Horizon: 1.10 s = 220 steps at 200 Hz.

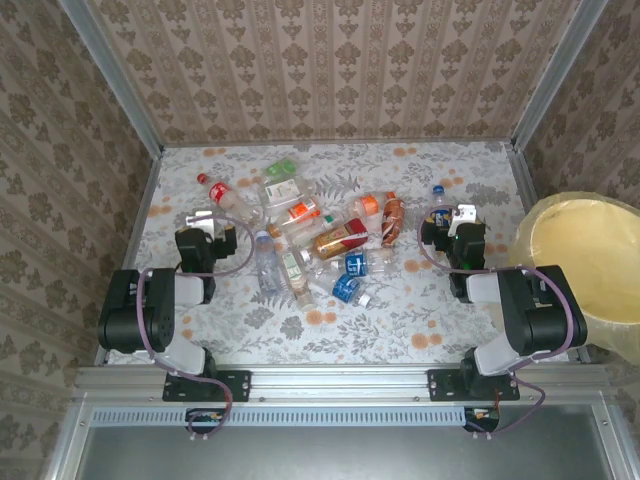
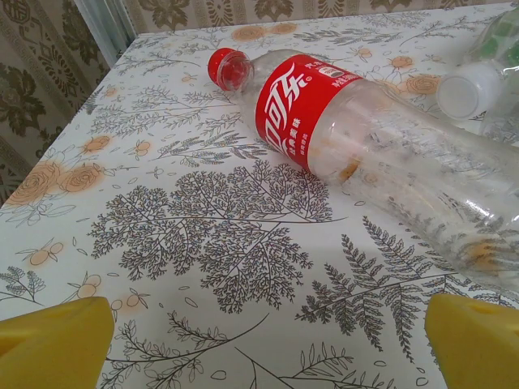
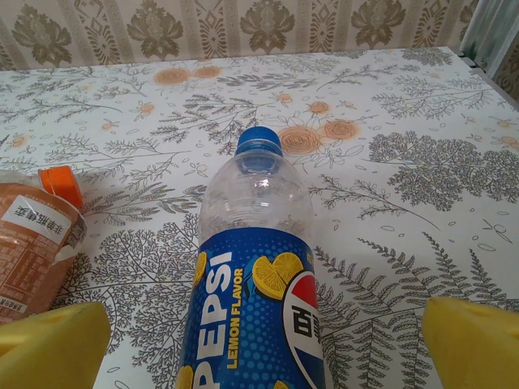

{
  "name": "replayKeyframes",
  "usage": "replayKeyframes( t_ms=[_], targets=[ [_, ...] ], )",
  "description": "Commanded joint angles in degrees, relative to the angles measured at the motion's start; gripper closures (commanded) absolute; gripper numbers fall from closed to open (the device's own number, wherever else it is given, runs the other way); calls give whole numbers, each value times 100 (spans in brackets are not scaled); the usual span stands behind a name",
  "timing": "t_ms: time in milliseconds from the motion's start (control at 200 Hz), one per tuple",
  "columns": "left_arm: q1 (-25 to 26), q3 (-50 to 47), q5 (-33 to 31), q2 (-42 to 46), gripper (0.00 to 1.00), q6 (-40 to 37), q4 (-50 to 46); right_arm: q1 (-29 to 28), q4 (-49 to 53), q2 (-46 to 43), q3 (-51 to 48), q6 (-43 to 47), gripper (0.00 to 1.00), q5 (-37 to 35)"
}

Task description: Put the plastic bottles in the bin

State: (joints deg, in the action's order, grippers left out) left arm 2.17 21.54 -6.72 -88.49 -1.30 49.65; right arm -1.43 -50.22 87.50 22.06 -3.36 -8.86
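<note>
left arm (image 1: 150, 310): black housings with whitish links between, rounded joint casings, bulkiest well behind the fingers. left cable (image 1: 246, 255): thin, purplish, looping out beside the wrist block and running back along the links. left base plate (image 1: 205, 385): flat, black. left fingers (image 2: 53, 344): plain yellow, blunt-ended, unmarked. right arm (image 1: 525, 310): same build. right cable (image 1: 424, 250): same purplish colour. right base plate (image 1: 480, 385): black. white fitting (image 1: 465, 214): mounted just behind the fingers. right fingers (image 3: 474, 344): yellow, unmarked.
</note>
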Motion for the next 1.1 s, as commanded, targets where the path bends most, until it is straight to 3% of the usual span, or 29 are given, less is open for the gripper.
replayKeyframes(
  t_ms=[0, 895, 1030, 1095],
  targets=[
    [2, 114, -49, 44, 0, -72, 43, -15, -189, 31, -27, -16, 0, -134],
    [-4, 97, -44, 56, 0, -72, 62, -16, -187, 26, -26, -16, 0, -140],
    [7, 92, 174, 97, 0, -180, 67, -15, -370, -73, -132, 137, 0, 270],
    [10, 66, 138, 282, 0, -161, -38, -25, 28, -411, -58, 184, 0, 332]
  ],
)
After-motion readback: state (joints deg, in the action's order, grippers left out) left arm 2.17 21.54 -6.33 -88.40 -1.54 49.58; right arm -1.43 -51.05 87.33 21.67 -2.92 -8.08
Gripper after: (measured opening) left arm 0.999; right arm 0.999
